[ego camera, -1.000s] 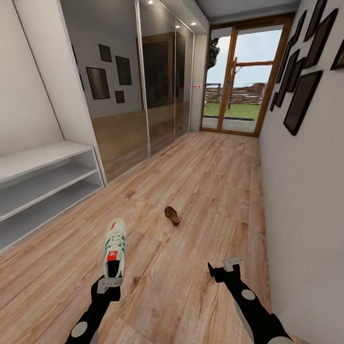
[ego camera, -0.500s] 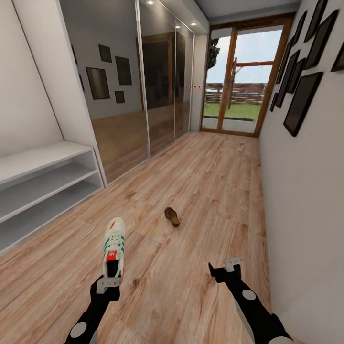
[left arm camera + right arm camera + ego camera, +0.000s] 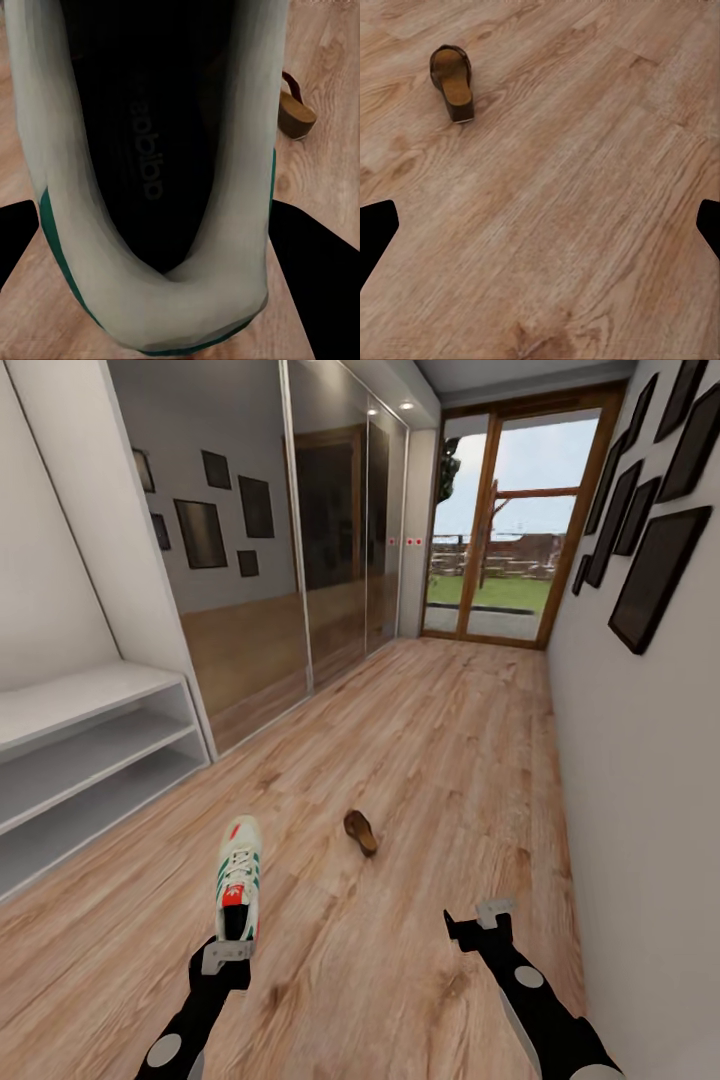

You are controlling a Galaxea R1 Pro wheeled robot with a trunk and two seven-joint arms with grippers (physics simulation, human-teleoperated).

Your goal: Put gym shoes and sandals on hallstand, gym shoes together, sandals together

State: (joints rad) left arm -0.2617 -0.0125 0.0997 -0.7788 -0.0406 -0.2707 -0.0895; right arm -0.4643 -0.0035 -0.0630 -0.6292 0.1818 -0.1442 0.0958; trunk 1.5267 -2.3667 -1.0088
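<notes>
A white gym shoe (image 3: 238, 877) with teal stripes and red patches is held above the corridor floor (image 3: 430, 760), heel toward me, with my left gripper (image 3: 227, 954) shut on its heel. The left wrist view looks straight into the gym shoe (image 3: 154, 172), whose heel sits between the dark fingers (image 3: 311, 262). One brown sandal (image 3: 361, 832) lies on the planks ahead, between both arms; this sandal (image 3: 452, 81) also appears in the right wrist view and, partly, as the sandal (image 3: 295, 112) beside the shoe. My right gripper (image 3: 480, 925) hangs open over bare floor. The hallstand (image 3: 85, 760) stands at left.
Mirrored wardrobe doors (image 3: 270, 550) line the left wall beyond the rack. Framed pictures (image 3: 655, 575) hang on the right wall, close to my right arm. A glass door (image 3: 510, 525) closes the corridor's far end.
The whole view has shifted a little: the sandal sits lower in the picture and the rack has slid left, so the camera moved. Both arms hold the same pose, shoe still gripped.
</notes>
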